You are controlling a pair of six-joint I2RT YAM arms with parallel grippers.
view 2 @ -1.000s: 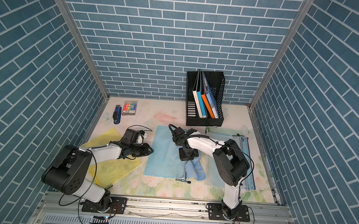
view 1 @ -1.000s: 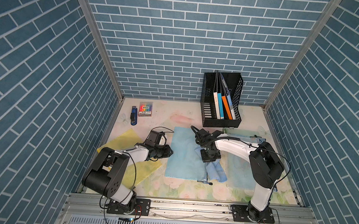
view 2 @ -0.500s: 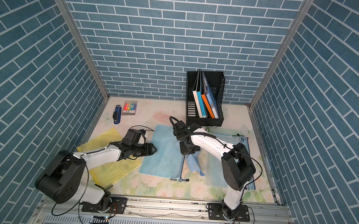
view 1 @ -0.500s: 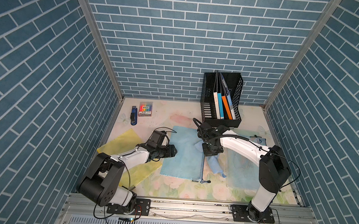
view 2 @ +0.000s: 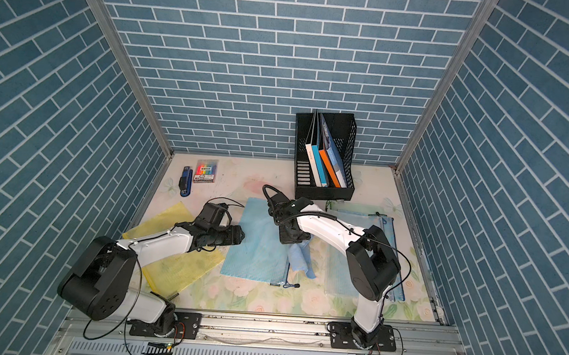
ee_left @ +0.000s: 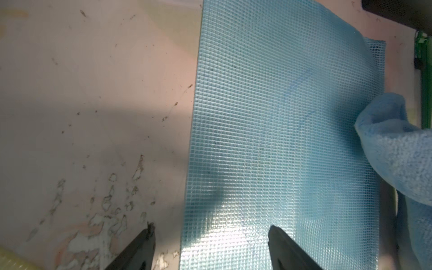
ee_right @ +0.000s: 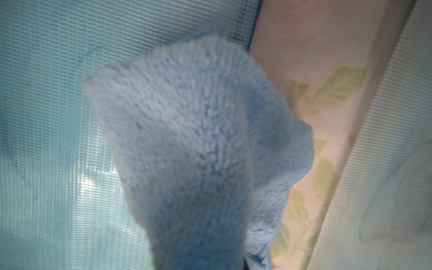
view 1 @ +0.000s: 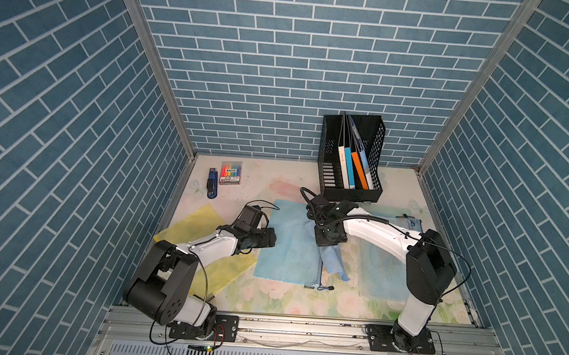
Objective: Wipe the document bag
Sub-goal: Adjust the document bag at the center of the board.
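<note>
Close to the right gripper, the cloth is blurred and hides its fingers and part of the bag beneath. The left gripper's fingers are cut off by the frame edge behind their tips.
</note>
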